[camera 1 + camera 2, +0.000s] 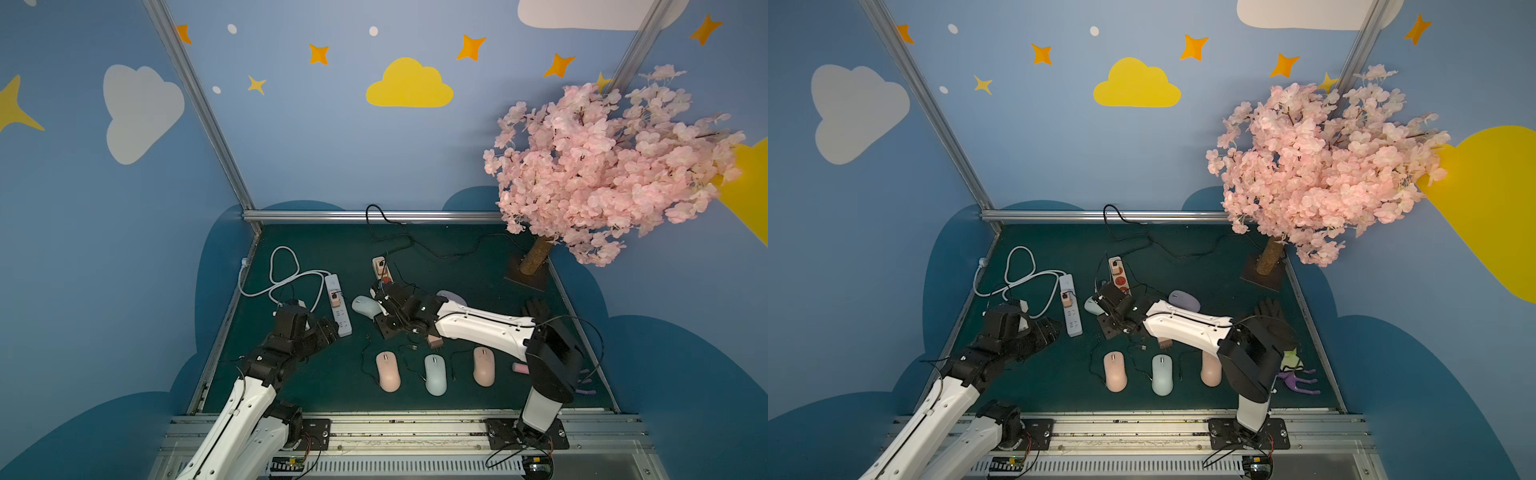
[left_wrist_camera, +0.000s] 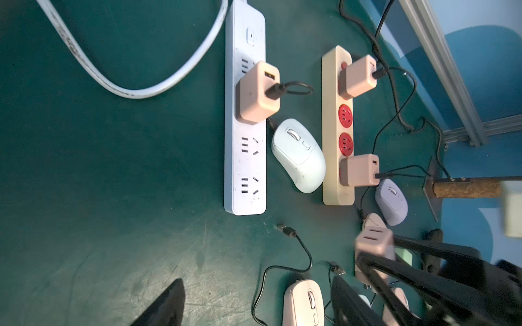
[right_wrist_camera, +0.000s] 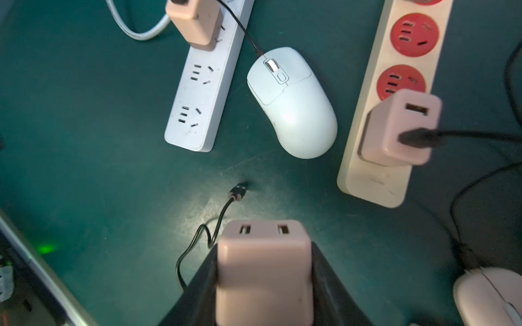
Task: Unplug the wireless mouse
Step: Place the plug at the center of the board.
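Pink blossom tree (image 1: pixel 602 166) — trunk standing on dark base (image 1: pixel 515 272).

Your top views look steeply down from high on the near side over the whole table (image 1: pixel 332 386). Both wrist cameras sit close above it, sharing the pale blue mouse (image 2: pixel 299 158).

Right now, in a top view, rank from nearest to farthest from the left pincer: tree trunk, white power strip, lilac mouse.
1. white power strip, beside the left pincer.
2. lilac mouse, mid-table.
3. tree trunk, far right corner.
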`<state>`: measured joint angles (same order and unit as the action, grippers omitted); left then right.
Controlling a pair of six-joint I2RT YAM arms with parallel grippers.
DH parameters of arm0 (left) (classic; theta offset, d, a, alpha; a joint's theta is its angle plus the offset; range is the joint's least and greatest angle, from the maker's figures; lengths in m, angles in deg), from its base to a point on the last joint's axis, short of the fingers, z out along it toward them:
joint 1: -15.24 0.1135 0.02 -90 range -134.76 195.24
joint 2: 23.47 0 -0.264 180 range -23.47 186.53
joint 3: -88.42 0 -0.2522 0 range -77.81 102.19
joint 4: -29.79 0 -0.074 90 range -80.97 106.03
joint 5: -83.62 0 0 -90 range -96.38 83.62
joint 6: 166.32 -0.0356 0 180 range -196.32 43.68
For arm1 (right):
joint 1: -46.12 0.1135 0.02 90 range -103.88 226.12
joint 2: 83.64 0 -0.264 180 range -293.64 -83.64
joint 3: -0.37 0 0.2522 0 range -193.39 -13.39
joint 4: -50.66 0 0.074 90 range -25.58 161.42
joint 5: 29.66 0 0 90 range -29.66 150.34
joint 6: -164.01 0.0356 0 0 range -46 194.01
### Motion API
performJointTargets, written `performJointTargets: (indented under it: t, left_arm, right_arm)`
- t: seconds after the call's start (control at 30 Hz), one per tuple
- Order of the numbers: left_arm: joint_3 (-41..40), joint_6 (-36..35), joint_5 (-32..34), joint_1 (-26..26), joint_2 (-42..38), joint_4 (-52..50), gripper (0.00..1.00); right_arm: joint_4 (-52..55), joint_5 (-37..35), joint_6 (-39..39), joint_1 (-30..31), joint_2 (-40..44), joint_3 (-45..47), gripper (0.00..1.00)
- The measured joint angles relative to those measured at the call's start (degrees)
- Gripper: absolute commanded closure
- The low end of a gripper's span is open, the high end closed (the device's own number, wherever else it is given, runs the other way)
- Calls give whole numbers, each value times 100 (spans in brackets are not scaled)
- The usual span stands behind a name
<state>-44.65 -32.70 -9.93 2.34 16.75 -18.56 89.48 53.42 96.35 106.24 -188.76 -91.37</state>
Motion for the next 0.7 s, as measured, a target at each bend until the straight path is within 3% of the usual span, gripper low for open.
performJointTargets:
  t: [0.4,0.6,0.7]
  left_arm:
    - [0,-227,-356,391,-245,-291,20]
    - [0,-232,-420,409,-238,-310,20]
    - [0,-229,-439,417,-236,-310,20]
  right_arm:
    - [640,66,39,-79,-1329,-789,99]
    - [649,210,92,-83,-1421,-798,77]
    - [645,297,103,-85,-1421,-798,62]
